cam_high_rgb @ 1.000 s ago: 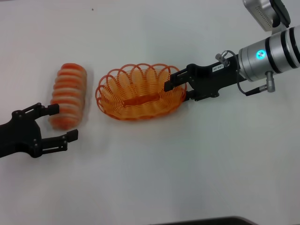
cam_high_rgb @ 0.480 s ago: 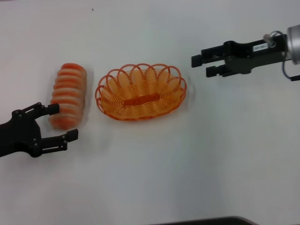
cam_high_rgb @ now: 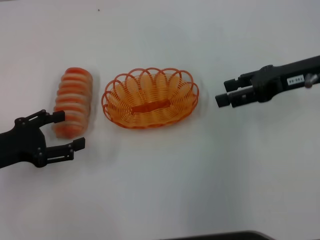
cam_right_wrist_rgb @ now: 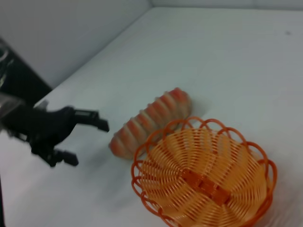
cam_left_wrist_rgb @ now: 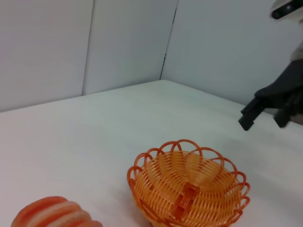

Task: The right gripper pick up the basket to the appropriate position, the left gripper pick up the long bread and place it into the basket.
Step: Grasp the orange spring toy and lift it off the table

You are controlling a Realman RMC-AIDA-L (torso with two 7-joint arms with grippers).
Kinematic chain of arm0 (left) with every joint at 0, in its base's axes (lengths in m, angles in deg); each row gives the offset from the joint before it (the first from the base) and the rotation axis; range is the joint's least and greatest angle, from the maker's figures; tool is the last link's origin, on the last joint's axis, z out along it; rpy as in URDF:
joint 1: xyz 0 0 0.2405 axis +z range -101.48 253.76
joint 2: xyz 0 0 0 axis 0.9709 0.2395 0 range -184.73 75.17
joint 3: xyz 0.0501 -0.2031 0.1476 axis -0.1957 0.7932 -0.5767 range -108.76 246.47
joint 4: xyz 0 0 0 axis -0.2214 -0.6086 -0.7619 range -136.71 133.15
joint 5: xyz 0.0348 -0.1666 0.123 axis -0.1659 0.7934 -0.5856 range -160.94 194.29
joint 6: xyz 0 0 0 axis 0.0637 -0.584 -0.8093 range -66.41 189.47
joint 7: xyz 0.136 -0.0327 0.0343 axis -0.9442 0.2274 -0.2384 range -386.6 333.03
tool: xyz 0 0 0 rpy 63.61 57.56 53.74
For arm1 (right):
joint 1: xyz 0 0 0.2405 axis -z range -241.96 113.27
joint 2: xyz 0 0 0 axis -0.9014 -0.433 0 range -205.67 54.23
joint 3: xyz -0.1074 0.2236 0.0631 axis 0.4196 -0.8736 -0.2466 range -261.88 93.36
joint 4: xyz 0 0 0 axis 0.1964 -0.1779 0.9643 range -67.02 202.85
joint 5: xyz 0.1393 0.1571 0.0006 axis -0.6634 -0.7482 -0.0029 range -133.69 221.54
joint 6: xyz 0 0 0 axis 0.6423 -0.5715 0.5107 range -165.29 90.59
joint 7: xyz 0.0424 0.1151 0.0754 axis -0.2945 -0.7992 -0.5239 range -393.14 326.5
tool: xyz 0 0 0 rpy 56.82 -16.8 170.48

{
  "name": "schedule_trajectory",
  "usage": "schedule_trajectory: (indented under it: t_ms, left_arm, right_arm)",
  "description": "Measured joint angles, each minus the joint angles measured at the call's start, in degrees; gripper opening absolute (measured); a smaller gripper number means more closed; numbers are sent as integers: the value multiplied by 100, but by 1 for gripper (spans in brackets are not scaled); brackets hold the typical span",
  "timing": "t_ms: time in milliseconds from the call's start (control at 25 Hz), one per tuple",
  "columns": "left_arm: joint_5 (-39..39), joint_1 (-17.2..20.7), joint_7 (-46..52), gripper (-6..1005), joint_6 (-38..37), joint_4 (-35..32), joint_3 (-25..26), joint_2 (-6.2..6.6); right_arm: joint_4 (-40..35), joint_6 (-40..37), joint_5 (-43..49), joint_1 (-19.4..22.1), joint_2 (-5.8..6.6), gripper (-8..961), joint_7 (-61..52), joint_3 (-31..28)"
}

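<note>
Directly beyond the left gripper (cam_high_rgb: 65, 131), at the left middle of the head view, lay the long bread (cam_high_rgb: 73, 102), its long axis running up and down the frame, its lower end between the spread fingers or just ahead of them; contact could not be told. That gripper, low at the left edge, was by far the nearer to the loaf. Just right of the bread, near but apart, the orange basket (cam_high_rgb: 150, 98) sat empty at frame centre on the white table (cam_high_rgb: 160, 190). The right gripper (cam_high_rgb: 227, 95) hovered at the right, clear of the basket, fingers wide apart and holding nothing. Nothing stood between bread and basket.
</note>
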Motion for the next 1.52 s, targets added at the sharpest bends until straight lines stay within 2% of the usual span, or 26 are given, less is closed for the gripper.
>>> schedule_trajectory:
  t_ms: [200,280,600,920,1080,1280,1440,1520]
  left_arm:
    - [0,-5,0,856,86,12,0,-25]
    - [0,-4,0,855,89,13,4,-29]
    - [2,-26,8,850,39,30,6,-61]
    - [2,-59,254,845,39,82,23,-68]
    - [-3,-262,1619,842,184,-212,20,-24]
    - [-393,-473,4092,839,373,-1313,-317,-25]
    - [-1312,-664,5921,837,590,-2317,-1009,-77]
    - [-1933,-774,6632,835,772,-2753,-1358,-158]
  right_arm:
    - [-281,461,11,364,-332,827,1501,0]
    - [-319,631,75,416,-388,842,1760,36]
    - [-340,705,258,448,-412,932,2230,154]
    - [-342,769,256,664,-416,932,2688,84]
    - [-342,766,253,682,-416,932,2683,20]
    - [-342,732,250,686,-416,931,2676,-9]
    - [-380,702,246,687,-416,931,2705,-44]
    - [-424,673,241,688,-416,931,2729,-49]
